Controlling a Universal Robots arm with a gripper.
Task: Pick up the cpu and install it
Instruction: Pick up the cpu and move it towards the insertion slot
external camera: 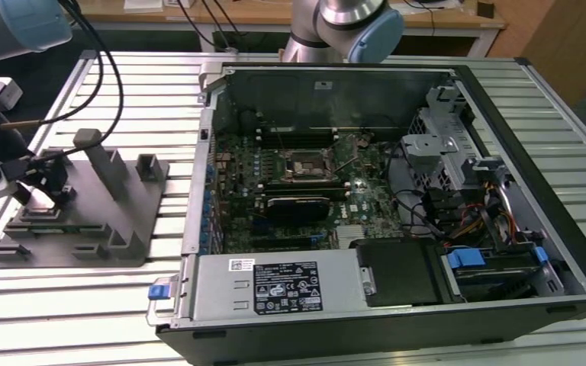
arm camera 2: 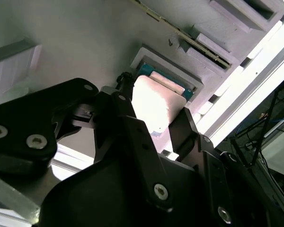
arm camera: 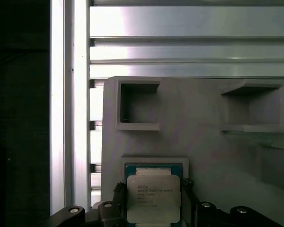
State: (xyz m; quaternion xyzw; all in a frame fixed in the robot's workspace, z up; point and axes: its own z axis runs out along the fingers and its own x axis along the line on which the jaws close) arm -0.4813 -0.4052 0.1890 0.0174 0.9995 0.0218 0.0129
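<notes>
The cpu [arm camera: 154, 201] is a flat square chip with a pale metal top and a blue-green rim. It lies in a square recess of the grey holder block [arm camera: 203, 132]. In both wrist views my gripper [arm camera: 153, 188] straddles it, one black finger [arm camera: 119, 188] against each opposite edge, shut on the chip, which still rests in the recess. The second wrist view shows the cpu [arm camera 2: 156, 106] between the gripper [arm camera 2: 151, 108] fingers. In the exterior view the gripper [external camera: 46, 191] is low over the grey holder block [external camera: 120, 221] at the exterior view's left. The silvery metal socket frame [external camera: 307, 169] sits on the motherboard.
An open computer case [external camera: 537, 175] lies on the slatted metal table [external camera: 59, 305], to the right of the holder block in the exterior view. A label-covered metal box [external camera: 272, 286] fills its near corner. Upright posts [external camera: 98, 160] rise from the holder block. Black cables [external camera: 104, 69] hang above.
</notes>
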